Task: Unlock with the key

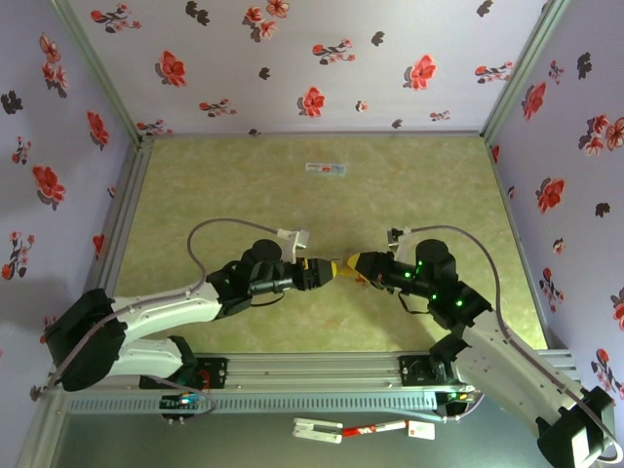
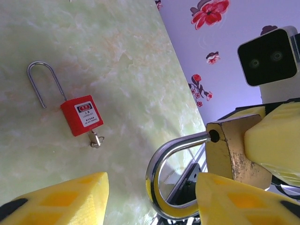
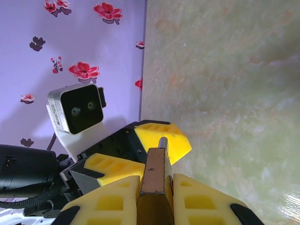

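Observation:
My right gripper (image 3: pixel 157 183) is shut on a worn brass padlock (image 3: pixel 154 173), held off the table at mid-table (image 1: pixel 349 265). In the left wrist view the padlock's body (image 2: pixel 234 150) points its steel shackle (image 2: pixel 161 178) into the gap between the fingers of my left gripper (image 2: pixel 152 183). Those jaws stand apart, with the shackle close to the right finger (image 2: pixel 234 201). From above, the left gripper (image 1: pixel 314 274) meets the right gripper (image 1: pixel 369 265). A red padlock (image 2: pixel 82 115) lies on the table with a small key (image 2: pixel 96 139) in its bottom.
The green marbled table (image 1: pixel 244 185) has floral walls on three sides and a metal rail (image 1: pixel 322 369) along the near edge. A small pale and red object (image 1: pixel 325 169) lies far back. Loose tags (image 1: pixel 361 429) lie beyond the rail.

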### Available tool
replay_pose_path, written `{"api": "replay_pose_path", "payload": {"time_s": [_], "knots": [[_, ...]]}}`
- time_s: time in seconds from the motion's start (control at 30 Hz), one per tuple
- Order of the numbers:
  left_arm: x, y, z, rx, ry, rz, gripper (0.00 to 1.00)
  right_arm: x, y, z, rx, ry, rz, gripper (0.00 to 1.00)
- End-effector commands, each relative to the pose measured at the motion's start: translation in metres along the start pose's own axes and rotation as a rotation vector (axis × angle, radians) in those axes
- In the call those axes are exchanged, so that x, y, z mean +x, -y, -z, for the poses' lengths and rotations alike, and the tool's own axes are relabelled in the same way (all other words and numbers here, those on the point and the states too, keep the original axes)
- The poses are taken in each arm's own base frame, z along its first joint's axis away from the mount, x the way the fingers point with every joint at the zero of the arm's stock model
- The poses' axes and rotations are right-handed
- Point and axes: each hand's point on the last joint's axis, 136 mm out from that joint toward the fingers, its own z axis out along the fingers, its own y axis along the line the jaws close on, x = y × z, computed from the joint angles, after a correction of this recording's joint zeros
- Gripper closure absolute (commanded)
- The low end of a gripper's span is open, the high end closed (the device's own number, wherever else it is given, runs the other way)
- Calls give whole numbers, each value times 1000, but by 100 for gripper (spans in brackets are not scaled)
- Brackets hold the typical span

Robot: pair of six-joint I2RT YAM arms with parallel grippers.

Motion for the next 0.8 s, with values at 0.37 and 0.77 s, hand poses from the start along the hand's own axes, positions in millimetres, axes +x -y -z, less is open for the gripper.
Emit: {"api": "replay_pose_path", "payload": {"time_s": [0.37, 0.77], "knots": [[-18, 18, -2, 65, 32, -15, 78, -3, -28, 6, -102, 19, 41, 100], [-21, 31, -7, 124, 5, -23, 100, -3, -24, 5, -102, 24, 29, 100]]}}
